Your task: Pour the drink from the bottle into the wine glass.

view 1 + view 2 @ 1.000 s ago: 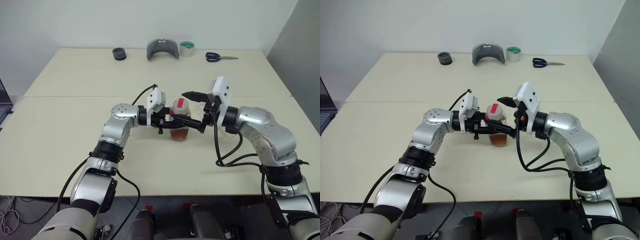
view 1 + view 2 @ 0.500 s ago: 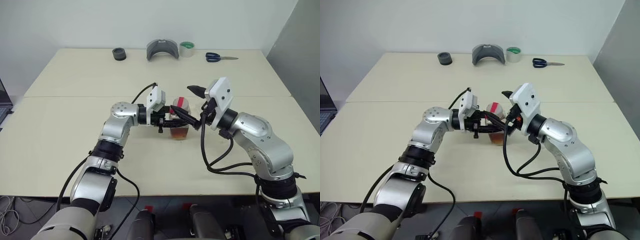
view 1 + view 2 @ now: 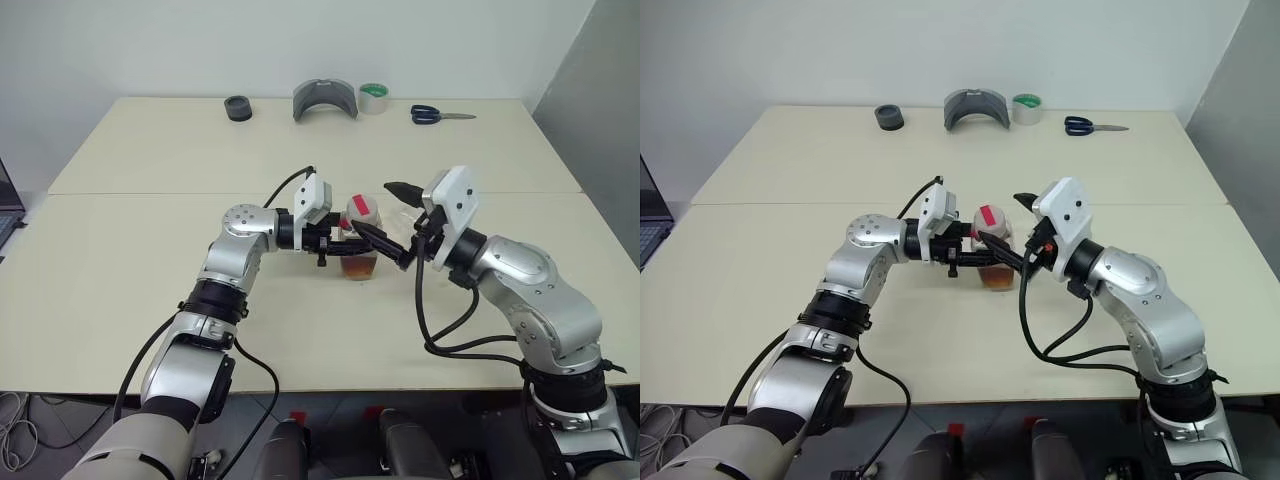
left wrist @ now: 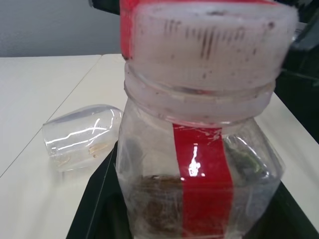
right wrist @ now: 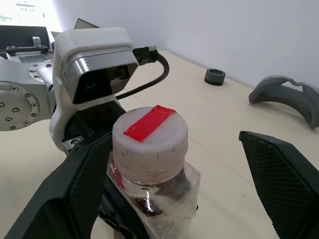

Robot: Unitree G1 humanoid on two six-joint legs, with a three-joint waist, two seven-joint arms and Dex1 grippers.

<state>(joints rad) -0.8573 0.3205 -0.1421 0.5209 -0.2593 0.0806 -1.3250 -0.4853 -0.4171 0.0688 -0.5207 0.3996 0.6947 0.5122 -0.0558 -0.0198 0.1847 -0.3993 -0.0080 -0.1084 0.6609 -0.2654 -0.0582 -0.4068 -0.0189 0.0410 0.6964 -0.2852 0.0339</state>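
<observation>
The pale worktop (image 3: 150, 300) spans the scene, with a seam running across it behind the arms. Over its middle the two arms meet. The left gripper (image 3: 352, 242) reaches in from the left, its fingers closed tight around the body of the bottle (image 3: 359, 240), which is held upright with its base clear of the worktop. The right gripper (image 3: 392, 215) comes in from the right with its fingers (image 5: 279, 174) spread wide, one on each side of the bottle's cap (image 5: 149, 142) and holding nothing; whether either finger touches the cap cannot be told. The cap is white with a red strip across its top and is on the bottle. The drink (image 3: 358, 266), reddish-brown, sits in the lower part of the bottle. The wine glass (image 4: 82, 136) lies tipped on its side on the worktop just beyond the bottle, as the left wrist view shows. Along the far edge lie a grey curved piece (image 3: 325, 98), a green roll of tape (image 3: 374, 97), a small dark ring (image 3: 238, 107) and blue-handled scissors (image 3: 440, 114).
</observation>
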